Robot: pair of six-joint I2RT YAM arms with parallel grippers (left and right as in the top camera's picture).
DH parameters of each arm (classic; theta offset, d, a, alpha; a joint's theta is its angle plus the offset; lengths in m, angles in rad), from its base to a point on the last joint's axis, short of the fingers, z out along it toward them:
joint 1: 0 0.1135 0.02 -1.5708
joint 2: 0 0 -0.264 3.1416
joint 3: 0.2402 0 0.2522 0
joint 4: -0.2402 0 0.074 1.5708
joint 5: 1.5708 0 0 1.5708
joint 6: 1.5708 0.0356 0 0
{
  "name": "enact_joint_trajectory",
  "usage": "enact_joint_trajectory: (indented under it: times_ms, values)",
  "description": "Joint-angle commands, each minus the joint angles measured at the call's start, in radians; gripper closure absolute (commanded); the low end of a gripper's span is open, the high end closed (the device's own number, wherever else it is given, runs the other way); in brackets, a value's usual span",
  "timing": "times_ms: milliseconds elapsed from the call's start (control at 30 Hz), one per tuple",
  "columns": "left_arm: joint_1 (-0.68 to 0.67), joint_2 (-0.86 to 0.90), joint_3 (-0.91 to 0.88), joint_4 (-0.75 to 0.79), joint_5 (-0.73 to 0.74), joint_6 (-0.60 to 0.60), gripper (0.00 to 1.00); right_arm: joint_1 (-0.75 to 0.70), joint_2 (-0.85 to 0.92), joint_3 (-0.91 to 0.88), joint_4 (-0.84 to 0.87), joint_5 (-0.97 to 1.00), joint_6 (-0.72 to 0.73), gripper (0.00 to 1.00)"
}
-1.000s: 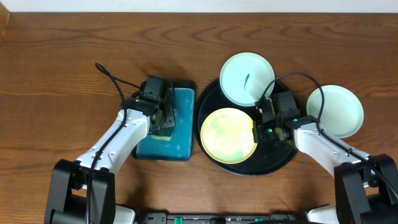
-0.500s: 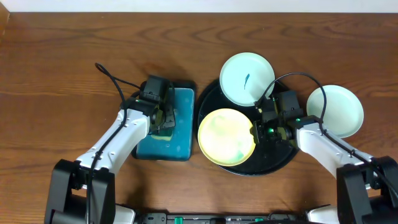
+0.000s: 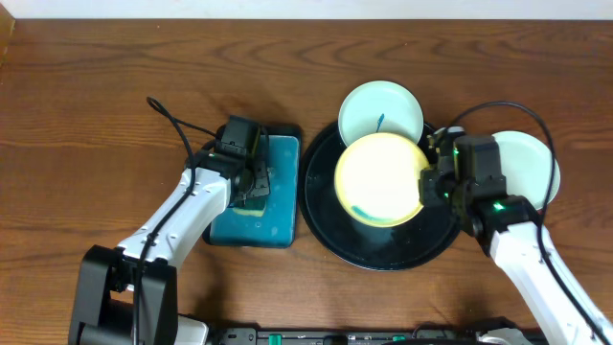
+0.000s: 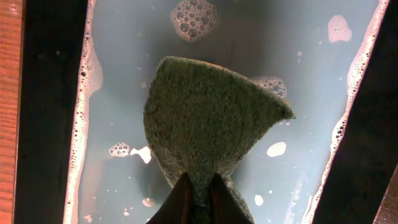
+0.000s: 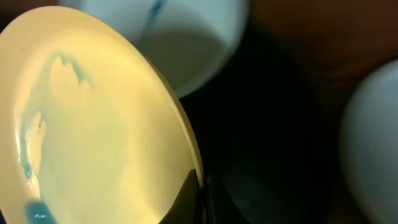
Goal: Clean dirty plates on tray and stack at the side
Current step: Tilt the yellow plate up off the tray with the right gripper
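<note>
My right gripper (image 3: 427,184) is shut on the right rim of the pale yellow plate (image 3: 380,179) and holds it tilted above the round black tray (image 3: 330,230). In the right wrist view the rim is pinched in that gripper (image 5: 200,186), and the yellow plate (image 5: 93,124) carries blue-green smears. A mint plate (image 3: 380,110) with a dark streak rests on the tray's far edge. Another mint plate (image 3: 527,163) lies on the table right of the tray, partly behind my right arm. My left gripper (image 4: 200,186) is shut on a green sponge (image 4: 205,118).
The sponge hangs over a rectangular black tray (image 3: 278,216) of teal soapy water, left of the round tray. Foam lines its inner walls (image 4: 84,93). A black cable (image 3: 172,120) loops over the wood behind my left arm.
My right gripper has lifted the yellow plate off the tray floor and carried it right and back, tilting it. The left arm and sponge have stayed still.
</note>
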Motion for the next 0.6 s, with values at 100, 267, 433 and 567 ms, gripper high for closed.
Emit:
enact_joint_trajectory:
  times_ms: [100, 267, 433, 567]
  values:
    - [0.003, 0.003, -0.006, 0.001, -0.008, 0.002, 0.93, 0.058, -0.080, -0.005, -0.027, 0.325, 0.000, 0.99]
    - [0.003, 0.003, -0.006, 0.002, -0.008, 0.002, 0.93, 0.142, -0.083, -0.005, -0.041, 0.464, -0.050, 0.99]
    - [0.003, 0.003, -0.006, 0.001, -0.008, 0.002, 0.92, 0.258, -0.083, -0.005, -0.026, 0.612, -0.090, 0.99]
    - [0.003, 0.003, -0.006, 0.002, -0.008, 0.002, 0.92, 0.349, -0.083, -0.005, -0.009, 0.731, -0.138, 0.99]
